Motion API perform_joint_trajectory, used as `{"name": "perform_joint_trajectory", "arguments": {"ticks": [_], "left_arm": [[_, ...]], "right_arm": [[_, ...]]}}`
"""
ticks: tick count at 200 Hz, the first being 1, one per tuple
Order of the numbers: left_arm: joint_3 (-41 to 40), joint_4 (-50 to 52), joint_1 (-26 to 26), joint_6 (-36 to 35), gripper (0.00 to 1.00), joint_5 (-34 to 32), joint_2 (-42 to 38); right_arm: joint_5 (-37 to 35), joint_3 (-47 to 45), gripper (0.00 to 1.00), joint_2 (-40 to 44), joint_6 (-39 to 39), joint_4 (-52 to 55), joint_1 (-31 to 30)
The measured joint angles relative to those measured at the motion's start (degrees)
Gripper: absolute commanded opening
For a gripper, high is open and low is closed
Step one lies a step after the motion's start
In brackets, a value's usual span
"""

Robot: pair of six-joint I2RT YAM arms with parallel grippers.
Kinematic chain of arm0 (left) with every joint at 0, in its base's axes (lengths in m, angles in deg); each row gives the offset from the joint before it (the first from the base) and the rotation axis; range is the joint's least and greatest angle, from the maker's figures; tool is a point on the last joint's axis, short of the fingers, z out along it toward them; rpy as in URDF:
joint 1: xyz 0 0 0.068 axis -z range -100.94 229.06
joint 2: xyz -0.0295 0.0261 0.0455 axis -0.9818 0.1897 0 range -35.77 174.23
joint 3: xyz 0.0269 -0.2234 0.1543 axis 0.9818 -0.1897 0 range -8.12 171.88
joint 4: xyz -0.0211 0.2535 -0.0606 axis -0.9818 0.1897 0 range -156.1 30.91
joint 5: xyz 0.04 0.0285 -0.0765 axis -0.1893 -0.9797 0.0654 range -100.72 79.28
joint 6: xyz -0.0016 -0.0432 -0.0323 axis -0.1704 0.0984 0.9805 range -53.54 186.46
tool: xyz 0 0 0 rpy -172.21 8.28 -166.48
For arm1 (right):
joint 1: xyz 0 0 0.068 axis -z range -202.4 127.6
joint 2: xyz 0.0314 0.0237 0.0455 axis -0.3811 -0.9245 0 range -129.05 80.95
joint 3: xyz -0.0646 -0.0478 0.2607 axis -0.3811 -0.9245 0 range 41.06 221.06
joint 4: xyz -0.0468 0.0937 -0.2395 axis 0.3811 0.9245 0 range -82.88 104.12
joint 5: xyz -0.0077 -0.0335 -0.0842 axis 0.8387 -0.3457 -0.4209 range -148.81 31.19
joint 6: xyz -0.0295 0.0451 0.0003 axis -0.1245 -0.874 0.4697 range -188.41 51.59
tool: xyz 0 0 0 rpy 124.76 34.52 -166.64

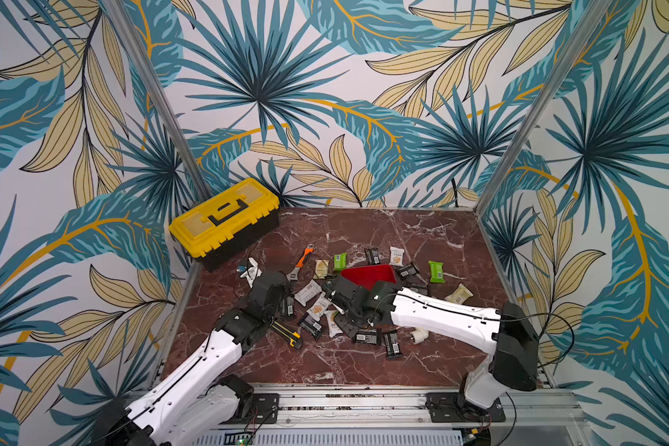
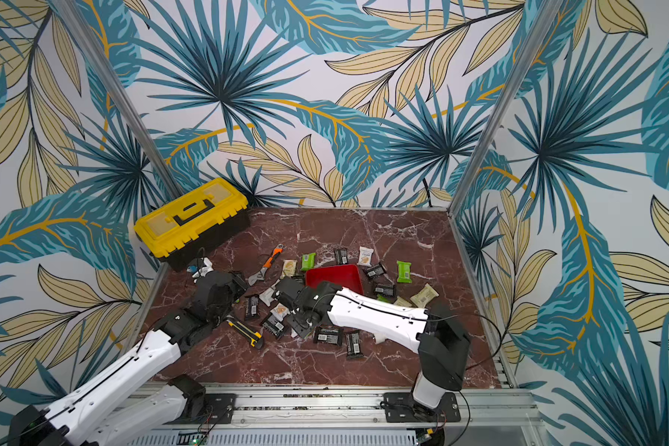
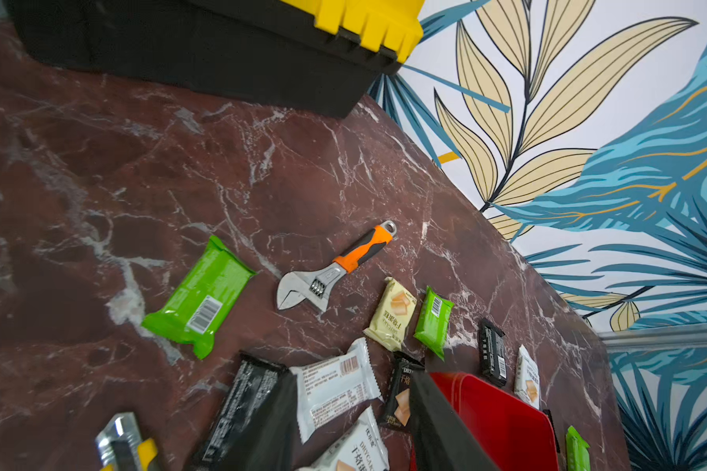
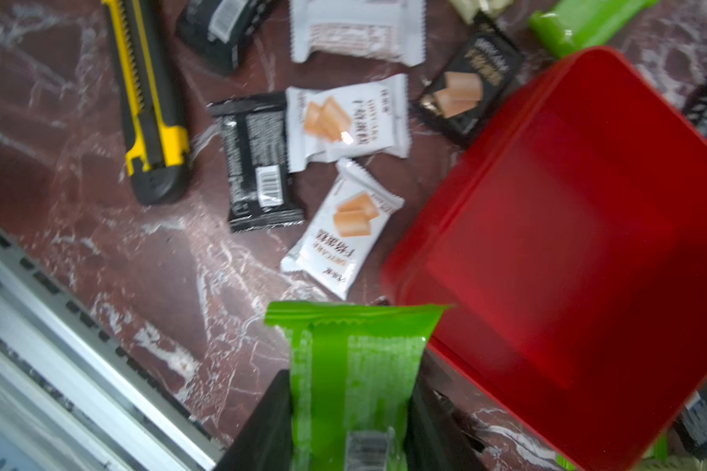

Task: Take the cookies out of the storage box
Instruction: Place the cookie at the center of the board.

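marble tabletop (image 1: pixel 421 239), right arm (image 1: pixel 441 314) low, right fingers (image 4: pixel 262 428) gripping green packet (image 4: pixel 356 359), left fingers (image 3: pixel 437 424) open

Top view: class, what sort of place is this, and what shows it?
Probably a robot test cell, not a home: two arms mounted on an aluminium rail, a marble-look tabletop fenced by leaf-print panels, with a toolbox and scattered cookies.

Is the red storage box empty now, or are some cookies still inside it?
Empty, as far as shown: the right wrist view shows the storage box with a bare red floor; cookies lie outside it.
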State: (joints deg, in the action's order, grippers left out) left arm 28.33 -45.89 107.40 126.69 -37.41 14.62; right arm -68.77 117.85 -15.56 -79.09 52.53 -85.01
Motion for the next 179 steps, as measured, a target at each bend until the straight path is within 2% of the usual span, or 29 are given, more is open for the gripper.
{"name": "perform_joint_trajectory", "arguments": {"ticks": [35, 81, 136, 179], "left_arm": [[-1.8, 5.8, 0.0, 3.8, 0.49, -1.8, -6.1], [-2.5, 9.5, 0.0, 6.6, 0.49, -2.3, -8.3], [-3.2, 9.7, 0.0, 7.3, 0.49, -2.2, -8.2], [-3.2, 8.5, -0.1, 6.3, 0.50, -2.3, -6.2]], "right_arm": [[1.5, -1.2, 0.42, -4.7, 1.5, -2.4, -3.9], [2.1, -1.4, 0.44, -11.9, 2.2, -5.5, -4.2], [3.0, -1.7, 0.66, -12.8, 2.8, -7.3, -4.2], [1.9, -1.7, 0.72, -11.3, 2.6, -7.8, -4.2]]}}
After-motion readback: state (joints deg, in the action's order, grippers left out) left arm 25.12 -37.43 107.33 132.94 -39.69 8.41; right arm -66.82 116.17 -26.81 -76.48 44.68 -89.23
